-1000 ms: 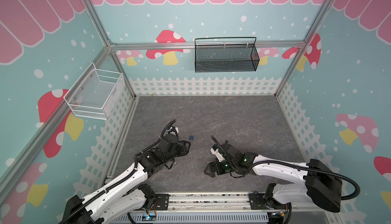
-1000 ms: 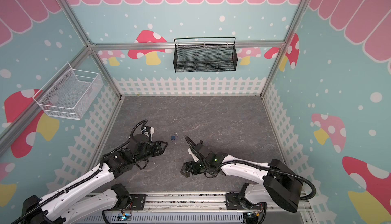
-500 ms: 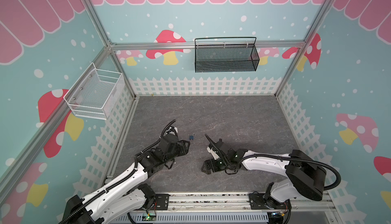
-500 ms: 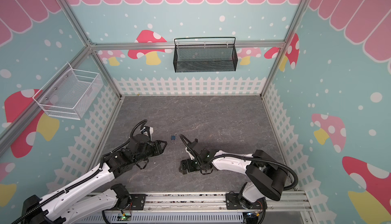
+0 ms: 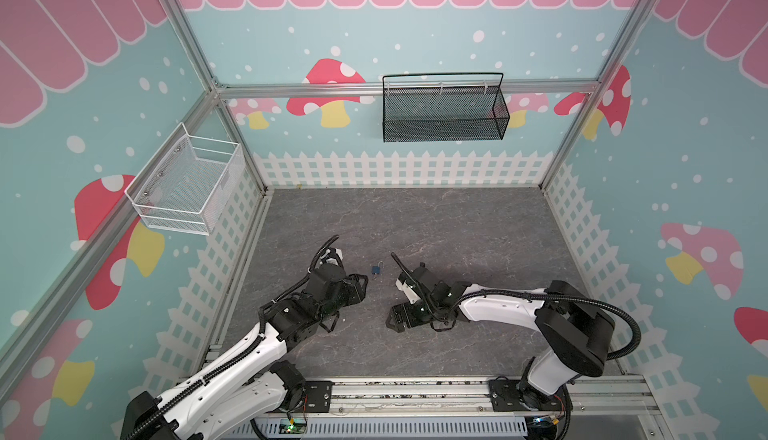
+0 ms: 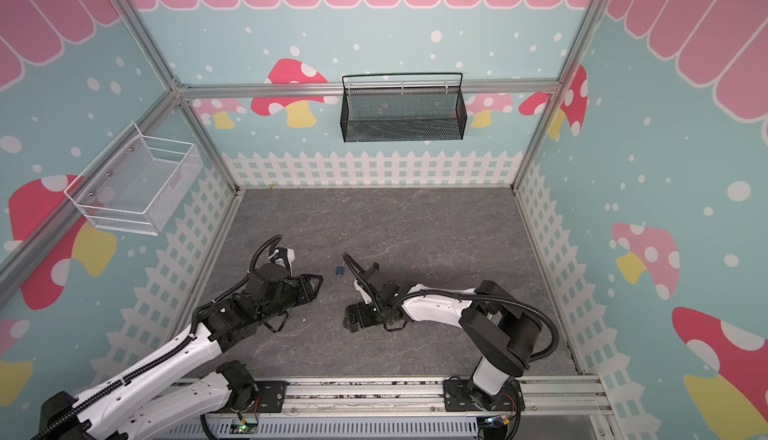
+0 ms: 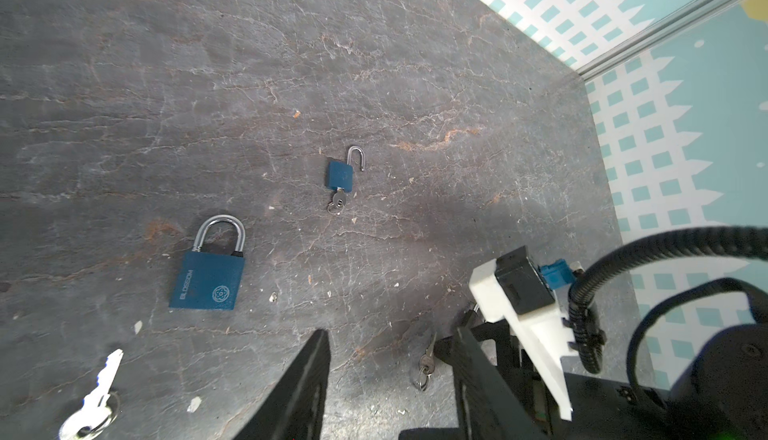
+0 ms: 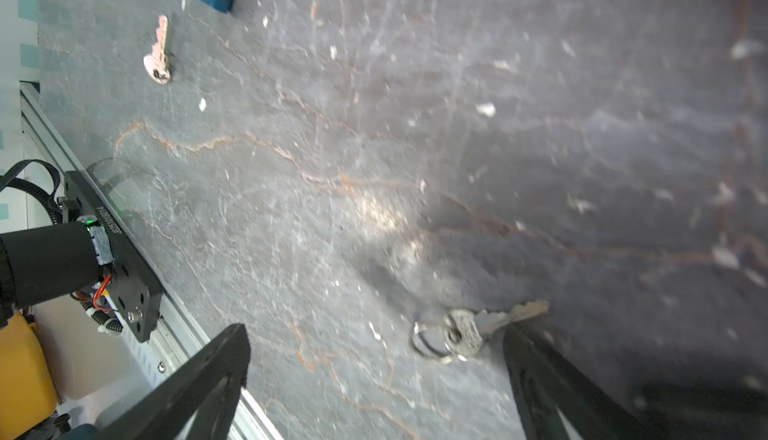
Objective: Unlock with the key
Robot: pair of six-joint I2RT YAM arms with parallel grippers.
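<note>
A small blue padlock (image 5: 377,269) (image 6: 340,270) (image 7: 342,176) lies on the grey floor with its shackle swung open and a key in its keyhole. In the left wrist view a larger blue padlock (image 7: 210,269) lies with its shackle down, and a big silver key (image 7: 93,400) (image 8: 159,53) lies loose nearby. A small ringed key (image 7: 426,365) (image 8: 469,330) rests flat on the floor. My left gripper (image 5: 362,286) (image 7: 390,334) is open with nothing held. My right gripper (image 5: 390,319) (image 8: 374,334) is wide open, one finger (image 8: 540,367) beside the ringed key.
A black mesh basket (image 5: 442,109) hangs on the back wall and a white wire basket (image 5: 187,186) on the left wall. The aluminium rail (image 5: 415,392) runs along the front edge. My two grippers sit close together near the floor's middle front.
My right arm has swung its elbow round and its gripper has slid a little to the left along the floor. The left arm and the small padlock have not moved.
</note>
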